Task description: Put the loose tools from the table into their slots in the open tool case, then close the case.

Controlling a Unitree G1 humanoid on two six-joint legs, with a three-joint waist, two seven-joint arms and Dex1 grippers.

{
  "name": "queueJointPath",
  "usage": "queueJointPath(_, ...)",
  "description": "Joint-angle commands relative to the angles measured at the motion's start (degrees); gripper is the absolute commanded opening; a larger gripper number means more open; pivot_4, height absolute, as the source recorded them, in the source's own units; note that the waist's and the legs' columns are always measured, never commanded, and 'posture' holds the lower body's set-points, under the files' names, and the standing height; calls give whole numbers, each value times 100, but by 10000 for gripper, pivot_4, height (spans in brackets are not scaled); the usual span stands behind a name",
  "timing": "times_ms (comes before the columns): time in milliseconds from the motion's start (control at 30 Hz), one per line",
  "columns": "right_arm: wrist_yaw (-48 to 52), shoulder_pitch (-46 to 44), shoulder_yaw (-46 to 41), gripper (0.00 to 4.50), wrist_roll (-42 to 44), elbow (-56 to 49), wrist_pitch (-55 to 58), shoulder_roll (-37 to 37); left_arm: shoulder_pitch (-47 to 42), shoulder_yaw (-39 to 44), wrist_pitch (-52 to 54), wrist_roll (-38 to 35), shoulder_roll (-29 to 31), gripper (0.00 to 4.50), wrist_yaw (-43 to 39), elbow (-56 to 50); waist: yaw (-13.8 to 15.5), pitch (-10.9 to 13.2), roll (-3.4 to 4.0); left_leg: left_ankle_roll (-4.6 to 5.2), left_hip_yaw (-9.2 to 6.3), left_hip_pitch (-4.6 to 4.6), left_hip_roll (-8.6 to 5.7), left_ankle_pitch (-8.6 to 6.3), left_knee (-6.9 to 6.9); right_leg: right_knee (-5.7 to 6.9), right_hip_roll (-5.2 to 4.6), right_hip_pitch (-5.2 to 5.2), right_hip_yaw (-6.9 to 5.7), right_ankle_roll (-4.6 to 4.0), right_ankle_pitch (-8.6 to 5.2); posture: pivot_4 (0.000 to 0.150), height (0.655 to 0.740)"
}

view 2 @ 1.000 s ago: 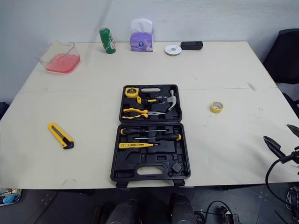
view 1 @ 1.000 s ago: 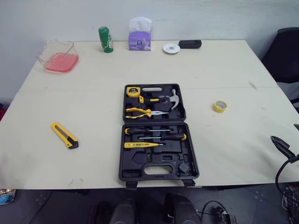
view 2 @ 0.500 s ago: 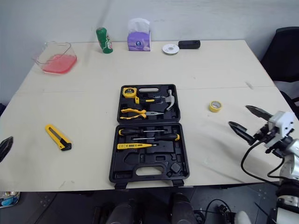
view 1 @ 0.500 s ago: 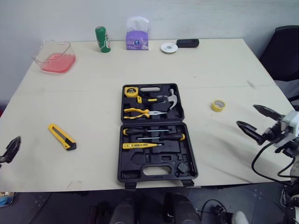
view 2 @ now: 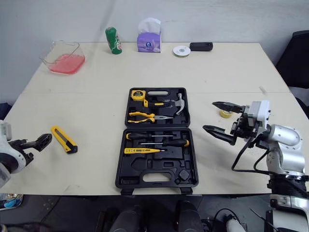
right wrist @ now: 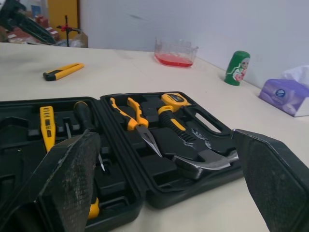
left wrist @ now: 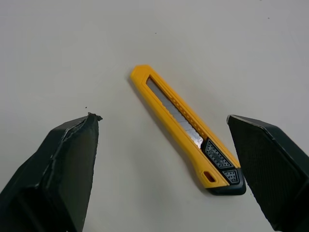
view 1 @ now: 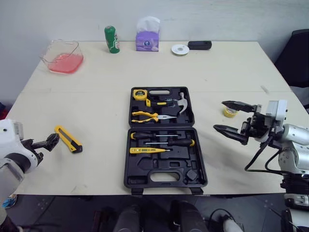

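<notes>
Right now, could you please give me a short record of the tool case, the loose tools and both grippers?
tool case: open, lying flat mid-table, not yet closed
already in slots: tape measure, hammer, pliers, screwdrivers
loose tools: utility knife left of the case; yellow tape roll right of it
left gripper: jaws open, pointed at the utility knife, not touching it
right gripper: jaws open and empty, between case and yellow tape roll

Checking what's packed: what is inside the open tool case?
In the tool case: tape measure, hammer, pliers, screwdrivers, yellow tester. Several slots are empty; anything beneath the tools is hidden.
</notes>
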Motion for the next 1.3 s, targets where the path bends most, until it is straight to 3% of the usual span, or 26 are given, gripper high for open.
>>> queueJointPath(33,100,-5,43,45000,298,-552,294,13,-131,-357,200,222,-60,44827,368,-164,0,-1,-2,0,0,1,0,0,0,0,1,1,0,0,0,1500,7400)
queueJointPath(133,97,-21,159,45000,408,-875,487,74,-49,-910,200,544,-12,44827,644,65,-10,0,-3,-5,0,2,4,2,2,3,8,0,2,0,0,1500,7400)
queueJointPath(400,88,71,289,45000,590,-1577,867,138,-436,-1305,200,1245,-812,44827,843,114,36,0,-10,-14,0,4,8,8,2,8,14,0,5,0,0,1500,7400)
queueJointPath(1100,-27,63,360,45000,569,-1903,827,311,-636,-1893,-315,2549,-739,44827,-216,1363,128,1,-15,-14,1,9,7,12,2,16,9,-2,5,-1,0,1500,7400)
queueJointPath(1200,-21,92,338,45000,558,-1916,799,299,-612,-1903,-274,2638,-905,35977,-275,1354,127,1,-14,-14,1,8,7,12,2,15,7,-2,4,-1,0,1500,7400)
queueJointPath(1300,-22,119,322,45000,542,-1918,762,288,-530,-1861,-269,2718,-937,22083,-329,1336,126,0,-14,-14,1,9,7,12,1,16,6,-2,4,-1,0,1500,7400)
